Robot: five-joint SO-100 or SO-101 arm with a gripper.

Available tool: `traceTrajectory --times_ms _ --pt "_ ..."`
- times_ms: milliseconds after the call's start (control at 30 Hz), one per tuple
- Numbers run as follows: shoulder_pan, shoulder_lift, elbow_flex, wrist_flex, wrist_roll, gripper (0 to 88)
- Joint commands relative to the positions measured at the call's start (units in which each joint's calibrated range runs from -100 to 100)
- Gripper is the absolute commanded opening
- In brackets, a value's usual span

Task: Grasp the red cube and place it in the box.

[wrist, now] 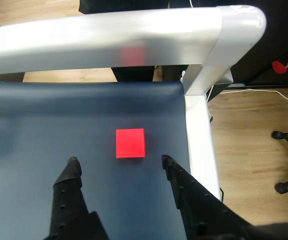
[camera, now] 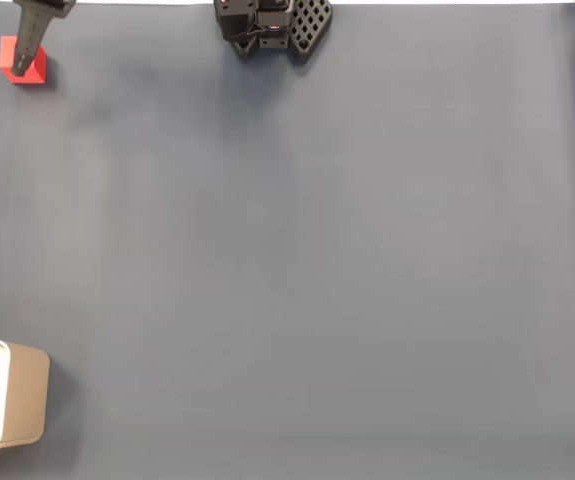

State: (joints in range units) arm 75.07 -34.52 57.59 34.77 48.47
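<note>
Dark blue-grey matting (camera: 317,260) spreads across the whole tabletop in the fixed view, wide and bare through the middle. Up beyond it in the wrist view runs a white rounded frame rail (wrist: 133,37), bending down at the mat's right edge, with wooden floor (wrist: 254,145) past it and a faint red reflection on the rail. Next in size, the box (camera: 22,405) sits at the lower left edge of the fixed view, tan outside, white inside, partly cut off by the frame. At the top centre of that view sits the arm's black base (camera: 272,25). Over in the top left corner, the gripper (camera: 29,60) is right over the red cube (camera: 22,62), one dark finger crossing it. From the wrist view the gripper (wrist: 118,162) stands wide apart, a black finger on either side, and the red cube (wrist: 130,143) lies flat on the mat just ahead of the tips, touching neither, well apart from the box.
</note>
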Motion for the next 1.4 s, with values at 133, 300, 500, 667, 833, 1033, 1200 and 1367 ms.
traceTrajectory --times_ms 133,300,500,667,833,1033,1200,1367 --pt "-1.0 1.94 0.98 -3.62 0.34 37.7" --pt "-0.93 4.8 0.98 -5.58 0.2 37.7" --pt "-0.78 8.35 0.89 -8.54 0.24 37.8" --pt "-0.93 10.6 0.53 -10.09 0.1 37.9" --pt "-1.0 12.42 -0.02 -10.99 -0.05 37.9" --pt "-1.28 13.55 -0.2 -11.32 -0.2 37.9" --pt "-2.13 14.16 -0.2 -12.14 -0.54 38.1" --pt "-2.92 14.94 -1.21 -12.22 -0.88 38.1"
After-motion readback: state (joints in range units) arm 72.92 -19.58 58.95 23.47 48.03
